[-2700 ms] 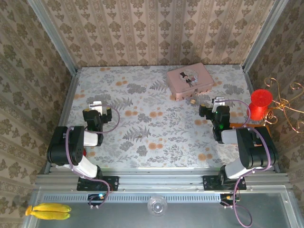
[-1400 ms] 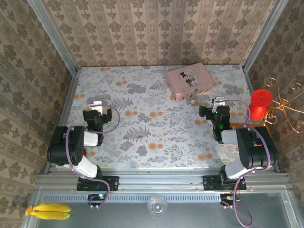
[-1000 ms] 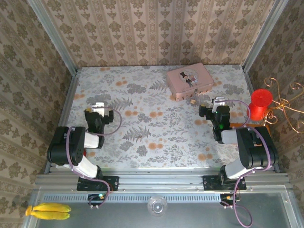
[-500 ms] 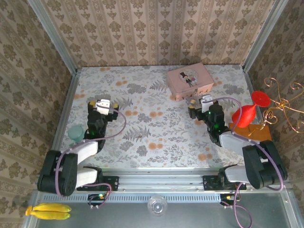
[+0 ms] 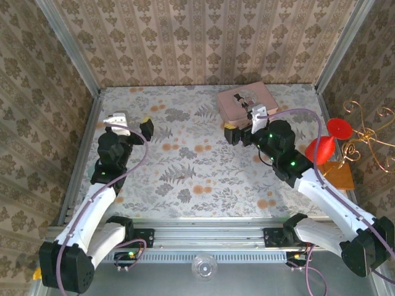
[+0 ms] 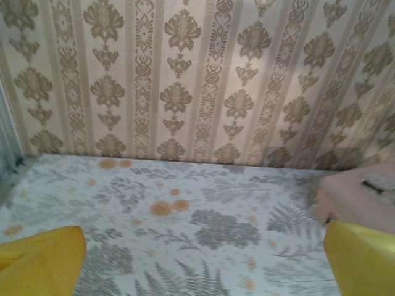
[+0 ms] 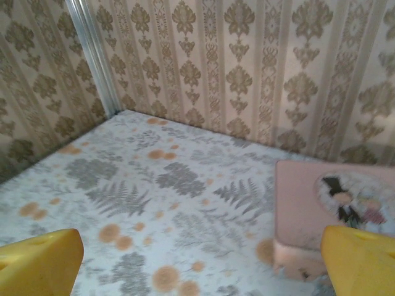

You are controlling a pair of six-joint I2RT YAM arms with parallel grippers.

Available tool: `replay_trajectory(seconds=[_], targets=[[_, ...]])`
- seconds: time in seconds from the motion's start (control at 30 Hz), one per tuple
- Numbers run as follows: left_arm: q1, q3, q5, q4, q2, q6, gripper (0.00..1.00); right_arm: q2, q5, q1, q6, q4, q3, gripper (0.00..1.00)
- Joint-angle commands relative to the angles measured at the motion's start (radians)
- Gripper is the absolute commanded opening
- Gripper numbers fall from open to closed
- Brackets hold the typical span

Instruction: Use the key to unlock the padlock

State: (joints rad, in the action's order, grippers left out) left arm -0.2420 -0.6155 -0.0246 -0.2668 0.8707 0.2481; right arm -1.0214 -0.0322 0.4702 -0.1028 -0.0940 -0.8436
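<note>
With the left gripper (image 5: 131, 120) and right gripper (image 5: 244, 120) both spread wide and empty, and the tiny brass padlock probably hidden beneath the right one beside the pink rectangular tin (image 5: 229, 106), a blind descent could knock it away.

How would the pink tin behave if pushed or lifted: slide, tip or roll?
The pink tin lies flat and low on the table, so a push would probably slide it, not tip or roll it. Its top looks smooth, so a grip from above may slip. It seems rigid and likely light, though its contents cannot be seen.
</note>
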Motion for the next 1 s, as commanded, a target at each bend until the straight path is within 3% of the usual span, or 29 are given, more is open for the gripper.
replay_trajectory(seconds=[0.0,0.1,0.2,0.3,0.4,0.67,0.83,0.97], targets=[[-0.001,-0.02,0.026,0.198,-0.074,0.228,1.0,0.031,-0.035,0.002,-0.231,0.189,-0.038,1.0],[0.04,-0.003,0.114,0.283,-0.177,0.297,1.0,0.081,-0.035,0.001,-0.375,0.193,0.001,1.0],[0.082,0.055,0.214,0.284,-0.298,0.372,1.0,0.14,-0.159,0.007,-0.375,0.088,0.07,1.0],[0.098,0.088,0.376,0.24,-0.337,0.388,1.0,0.141,-0.107,0.054,-0.359,0.235,0.012,1.0],[0.097,0.035,0.446,0.378,-0.294,0.384,1.0,0.119,-0.027,0.114,-0.356,0.322,-0.018,1.0],[0.095,-0.114,0.399,0.867,-0.113,0.264,1.0,-0.008,0.208,0.322,-0.381,0.427,-0.094,1.0],[0.088,-0.069,0.377,0.873,-0.173,0.243,1.0,-0.161,0.179,0.382,-0.449,0.444,-0.144,0.97],[-0.018,-0.009,0.263,0.832,-0.203,0.26,1.0,-0.308,0.182,0.435,-0.498,0.478,-0.209,0.94]])
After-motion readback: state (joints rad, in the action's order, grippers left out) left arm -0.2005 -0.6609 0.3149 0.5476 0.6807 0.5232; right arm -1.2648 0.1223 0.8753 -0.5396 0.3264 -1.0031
